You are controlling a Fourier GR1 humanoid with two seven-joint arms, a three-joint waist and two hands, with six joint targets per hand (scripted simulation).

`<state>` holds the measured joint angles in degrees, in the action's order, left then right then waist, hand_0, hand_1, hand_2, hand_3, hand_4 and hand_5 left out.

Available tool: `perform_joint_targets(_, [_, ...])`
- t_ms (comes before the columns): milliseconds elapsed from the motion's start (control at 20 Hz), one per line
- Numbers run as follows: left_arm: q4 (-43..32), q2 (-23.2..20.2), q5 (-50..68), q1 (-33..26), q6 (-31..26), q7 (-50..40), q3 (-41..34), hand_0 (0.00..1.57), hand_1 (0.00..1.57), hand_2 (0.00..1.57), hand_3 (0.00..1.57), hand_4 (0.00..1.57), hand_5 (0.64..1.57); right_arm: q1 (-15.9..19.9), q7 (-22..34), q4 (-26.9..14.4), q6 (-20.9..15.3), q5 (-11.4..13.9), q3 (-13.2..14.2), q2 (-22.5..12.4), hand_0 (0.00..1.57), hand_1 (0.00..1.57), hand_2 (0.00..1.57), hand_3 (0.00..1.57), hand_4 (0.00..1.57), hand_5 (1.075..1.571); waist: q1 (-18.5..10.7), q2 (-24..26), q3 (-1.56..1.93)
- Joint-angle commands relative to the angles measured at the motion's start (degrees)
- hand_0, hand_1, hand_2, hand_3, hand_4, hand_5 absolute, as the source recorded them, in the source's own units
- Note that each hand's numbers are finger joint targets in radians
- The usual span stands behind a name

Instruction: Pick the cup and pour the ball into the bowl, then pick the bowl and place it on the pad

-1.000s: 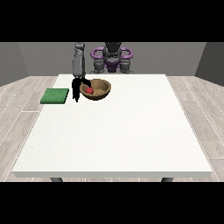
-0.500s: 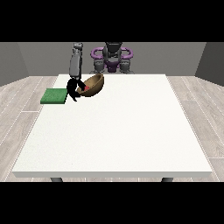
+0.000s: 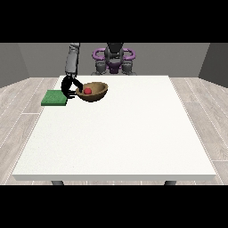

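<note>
Bowl is in your view just right of the hand at the view's left, brown and wooden-looking, tipped a little so its open mouth leans left, toward the hand. You can see the red ball sitting inside it, near the left part of the hollow. The black hand has its fingers curled onto the bowl's left rim, pinching that edge, with a finger hooking in over the lip beside the ball. Whether the bowl's base touches the table or hangs just clear of it, you cannot tell from this angle; the dark underside meets the white top with hardly a shadow to judge by.

Look left of the hand and you have the green pad, lying flat near the table's left edge at the far side. The bowl is beside the pad, not on it; the hand sits between the two, overlapping the pad's right corner in the view.

The grey forearm comes down steeply from the robot's shoulder to that hand. The robot's torso, purple and grey, stands behind the far edge of the table at the view's top middle.

The other hand, the one that would show at the view's right, you do not get here; nothing of it reaches over the table.

No cup shows anywhere you can make out.
</note>
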<state>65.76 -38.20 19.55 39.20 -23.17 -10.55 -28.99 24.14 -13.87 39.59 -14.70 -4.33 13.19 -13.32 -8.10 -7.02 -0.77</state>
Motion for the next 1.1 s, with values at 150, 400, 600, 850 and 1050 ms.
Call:
perform_joint_targets(150, [-8.97, -2.18, -2.47, -6.69, -1.13, 7.81, -3.41, 0.00, 0.00, 0.00, 0.00, 1.20, 1.540, 5.31, 22.17, 4.57, 2.49, 4.11, -5.42, -7.33, 1.57, 1.57, 1.57, 0.97, 1.05, 1.557, 7.33, 4.05, 0.64])
perform_joint_targets(400, [-9.97, -3.10, -3.11, -7.93, -0.80, 6.44, -2.51, 0.00, 0.00, 0.00, 0.00, 1.20, 1.544, 5.60, 26.86, 6.67, 8.22, 5.99, -6.84, -13.90, 1.57, 1.57, 1.57, 0.71, 1.06, 1.566, 9.96, 7.15, 0.72])
perform_joint_targets(600, [-9.27, -5.96, -0.48, -9.48, -4.02, 6.67, -4.60, 0.00, 0.00, 0.00, 0.00, 1.21, 1.543, 3.12, 22.12, 3.71, 13.94, 0.83, 0.85, -21.53, 1.57, 1.57, 1.57, 0.67, 1.07, 1.566, 7.97, 5.11, 0.79])
perform_joint_targets(850, [-11.54, -5.74, -0.42, -10.31, -4.63, 14.88, -5.63, 0.00, 0.00, 0.00, 0.00, 1.20, 1.546, 5.47, 20.62, 4.15, 14.48, -0.33, 2.98, -21.60, 1.57, 1.57, 1.57, 0.46, 1.11, 1.567, 7.73, -1.06, 0.77])
perform_joint_targets(1050, [-9.75, -5.20, -1.45, -9.54, -2.59, 14.91, -3.85, 0.00, 0.00, 0.00, 0.00, 1.21, 1.555, 6.41, 18.70, 1.26, 17.45, -1.42, 5.29, -24.53, 1.57, 1.57, 1.57, 0.46, 1.11, 1.567, 7.26, -3.21, 0.80])
